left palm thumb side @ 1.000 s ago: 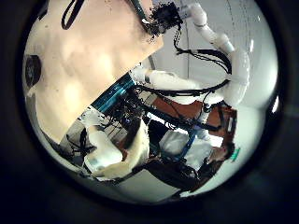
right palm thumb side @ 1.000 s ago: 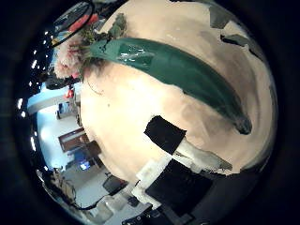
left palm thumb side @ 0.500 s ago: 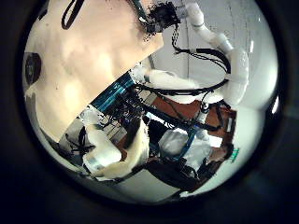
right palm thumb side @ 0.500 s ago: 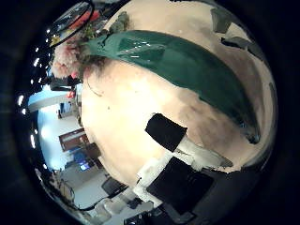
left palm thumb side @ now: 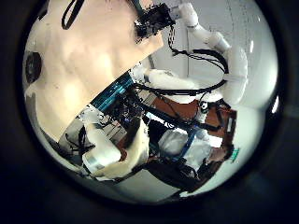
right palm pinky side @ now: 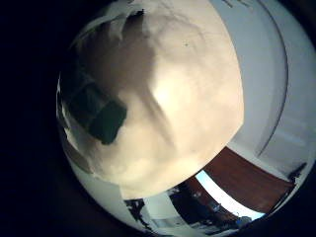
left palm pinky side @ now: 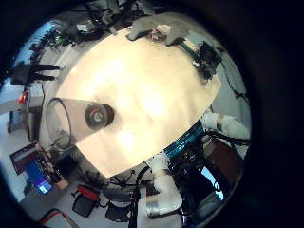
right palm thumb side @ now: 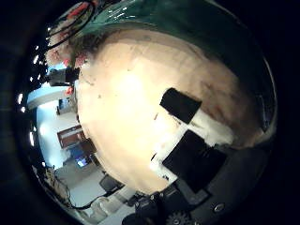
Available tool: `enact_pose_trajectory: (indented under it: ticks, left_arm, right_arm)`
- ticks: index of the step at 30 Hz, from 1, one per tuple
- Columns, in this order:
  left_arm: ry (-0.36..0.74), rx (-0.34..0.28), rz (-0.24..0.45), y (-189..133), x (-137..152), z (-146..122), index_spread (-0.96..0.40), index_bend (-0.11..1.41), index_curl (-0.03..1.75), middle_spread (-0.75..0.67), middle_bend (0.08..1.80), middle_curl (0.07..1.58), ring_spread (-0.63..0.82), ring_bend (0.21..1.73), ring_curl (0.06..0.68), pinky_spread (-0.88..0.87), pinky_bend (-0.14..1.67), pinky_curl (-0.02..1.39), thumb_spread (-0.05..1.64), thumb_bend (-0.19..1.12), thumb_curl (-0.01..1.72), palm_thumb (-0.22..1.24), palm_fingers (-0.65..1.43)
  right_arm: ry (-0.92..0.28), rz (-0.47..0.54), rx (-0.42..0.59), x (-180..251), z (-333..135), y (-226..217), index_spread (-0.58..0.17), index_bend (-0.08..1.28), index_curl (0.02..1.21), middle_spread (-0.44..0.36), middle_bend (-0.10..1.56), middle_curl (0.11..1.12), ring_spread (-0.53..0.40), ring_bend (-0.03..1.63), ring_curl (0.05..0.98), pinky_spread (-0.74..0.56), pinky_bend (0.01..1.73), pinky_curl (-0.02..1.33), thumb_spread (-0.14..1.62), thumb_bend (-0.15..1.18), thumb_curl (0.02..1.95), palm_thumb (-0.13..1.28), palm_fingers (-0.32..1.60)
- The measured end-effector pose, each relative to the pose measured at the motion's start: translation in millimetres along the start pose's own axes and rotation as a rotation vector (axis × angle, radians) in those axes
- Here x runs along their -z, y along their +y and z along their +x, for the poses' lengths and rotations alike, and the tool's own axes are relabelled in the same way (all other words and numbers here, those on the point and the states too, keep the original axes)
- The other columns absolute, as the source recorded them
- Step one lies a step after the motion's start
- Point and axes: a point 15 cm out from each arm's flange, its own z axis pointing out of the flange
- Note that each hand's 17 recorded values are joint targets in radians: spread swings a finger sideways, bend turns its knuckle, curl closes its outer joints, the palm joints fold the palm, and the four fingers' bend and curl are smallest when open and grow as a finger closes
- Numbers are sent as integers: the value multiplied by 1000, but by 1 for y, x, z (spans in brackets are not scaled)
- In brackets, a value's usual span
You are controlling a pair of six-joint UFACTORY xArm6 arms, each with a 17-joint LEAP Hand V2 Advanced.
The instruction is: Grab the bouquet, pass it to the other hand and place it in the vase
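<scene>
The bouquet lies on the table, a long dark glossy wrapper with flowers at one end. It is very close to my right palm and runs along the edge of the right thumb side view. Its wrapper end shows in the little finger side view. My right hand reaches over the table beside the bouquet with its fingers stretched out and nothing in them. The clear vase stands upright on the table below my left hand, whose fingers are relaxed and empty. From the left palm, the right hand shows at the table's far side.
The table is a pale bare top with its edges close around the vase and bouquet. Room clutter, chairs and stands lie beyond the table's edge.
The right palm has come closer to the bouquet, whose wrapper has slid from the middle of its view to the edge. Seen from the left palm, the right hand has shifted slightly.
</scene>
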Motion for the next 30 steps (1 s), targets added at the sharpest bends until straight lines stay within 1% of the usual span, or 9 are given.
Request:
enact_pose_trajectory:
  ticks: [2, 5, 9, 13, 15, 17, 20, 26, 30]
  left_arm:
    - [-1, 0, -2, 0, 0, -1, 96, 177, 340, 485, 190, 300, 628, 489, 207, 681, 399, 173, 1115, -21, 314, 323, 2]
    - [0, 0, 1, 0, 0, -1, 96, 177, 340, 485, 190, 300, 628, 489, 208, 681, 399, 172, 1117, -21, 313, 323, 2]
    - [0, 0, -2, -2, 0, -2, 96, 177, 340, 485, 190, 300, 628, 489, 208, 681, 399, 172, 1119, -22, 312, 324, 2]
    - [3, 1, -4, -4, 0, -2, 96, 177, 340, 485, 190, 300, 628, 489, 208, 681, 400, 172, 1119, -22, 312, 324, 2]
    - [2, 1, -4, -4, 0, -2, 96, 177, 340, 485, 190, 300, 628, 489, 208, 681, 400, 172, 1122, -20, 312, 328, 2]
    - [3, 1, -5, -4, -1, -2, 96, 177, 340, 485, 190, 300, 628, 489, 209, 681, 400, 172, 1123, -21, 311, 329, 2]
    - [2, 1, -4, -5, -1, -3, 96, 177, 341, 485, 190, 300, 628, 488, 209, 681, 400, 172, 1124, -21, 311, 329, 2]
    - [4, 1, -6, -4, -1, -3, 96, 177, 341, 487, 190, 300, 622, 484, 208, 681, 400, 172, 1125, -21, 310, 330, 2]
    - [5, 6, -4, -5, -1, -5, 96, 177, 341, 489, 190, 300, 621, 484, 209, 681, 400, 172, 1125, -21, 309, 330, 2]
  right_arm:
    - [0, 0, 3, 0, -1, 0, -288, 202, 495, -203, 710, 678, -275, 1154, 392, -261, 1089, 8, 1010, -8, 443, 683, 785]
    - [3, 0, 3, 0, -1, 0, -311, 203, 508, -217, 709, 681, -280, 1147, 395, -325, 1135, 25, 1003, -8, 451, 717, 857]
    - [5, 4, 8, 1, -1, -1, -384, 213, 548, -258, 724, 691, -287, 1125, 404, -466, 1184, 65, 981, -10, 468, 791, 1078]
    - [7, 9, 15, 3, -4, -2, -434, 319, 619, -270, 791, 716, -281, 1129, 427, -499, 1183, 104, 961, -7, 485, 852, 1231]
    - [8, 13, 19, 4, -5, -2, -451, 454, 677, -267, 843, 735, -265, 1139, 440, -480, 1194, 131, 950, -2, 500, 895, 1322]
    - [7, 25, 24, 9, -7, -5, -451, 596, 746, -257, 907, 758, -248, 1178, 463, -442, 1234, 172, 944, -11, 511, 918, 1347]
    - [6, 59, 33, 18, -9, -10, -438, 730, 824, -239, 997, 791, -233, 1238, 495, -389, 1299, 224, 933, -8, 527, 949, 1327]
    - [-5, 132, 38, 42, -11, -15, -386, 922, 919, -200, 1141, 831, -204, 1338, 554, -303, 1402, 313, 936, 30, 596, 1081, 1263]
    - [-10, 159, 43, 59, -12, -13, -354, 977, 941, -183, 1198, 838, -196, 1374, 579, -270, 1444, 353, 935, 35, 638, 1118, 1231]
